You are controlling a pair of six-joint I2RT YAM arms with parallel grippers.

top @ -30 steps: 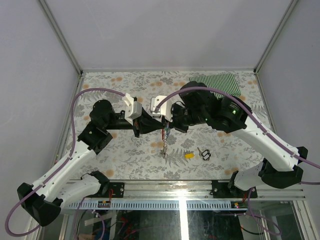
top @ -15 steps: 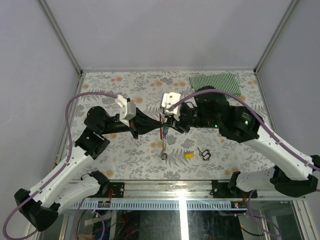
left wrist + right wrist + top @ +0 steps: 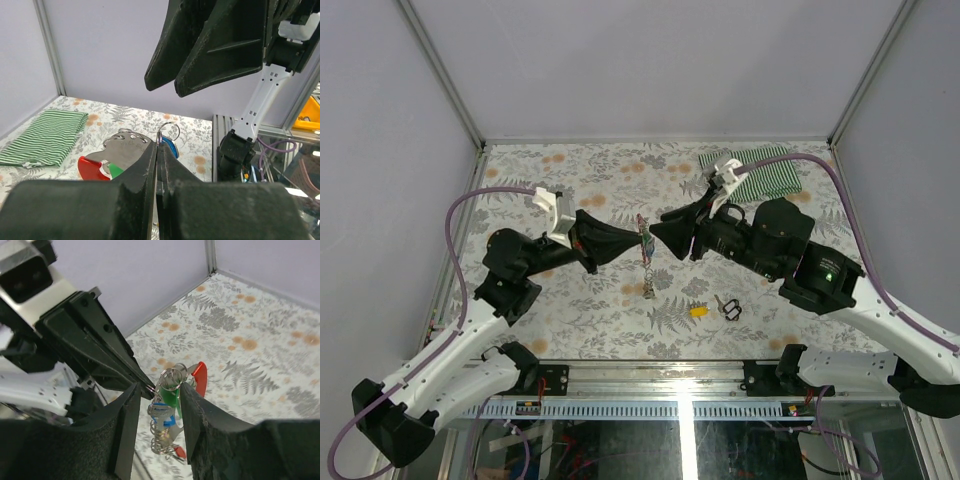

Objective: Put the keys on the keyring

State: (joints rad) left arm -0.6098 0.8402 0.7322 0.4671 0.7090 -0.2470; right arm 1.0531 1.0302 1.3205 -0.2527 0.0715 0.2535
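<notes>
Red plastic, curved like a hook, marks the keyring [image 3: 90, 167], held above the table's middle. Its one silver-grey metal chain [image 3: 648, 278] dangles toward 6 o'clock. Three keys: the blue key [image 3: 162, 410] and green key [image 3: 171, 396] hang on it, and the yellow key [image 3: 698, 311] lies at 5 o'clock on the floral table [image 3: 570, 170]. Two pincers: the left gripper [image 3: 634, 243], at 9 o'clock, is pressed tight on the keyring's thin wire loop. The right gripper [image 3: 159, 390], at 3 o'clock, has its jaws partly apart just short of the keys, clamping nothing.

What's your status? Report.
Left gripper jaws shut on the keyring. Right gripper jaws open beside it. Yellow key loose on table. Nothing in the way.
</notes>
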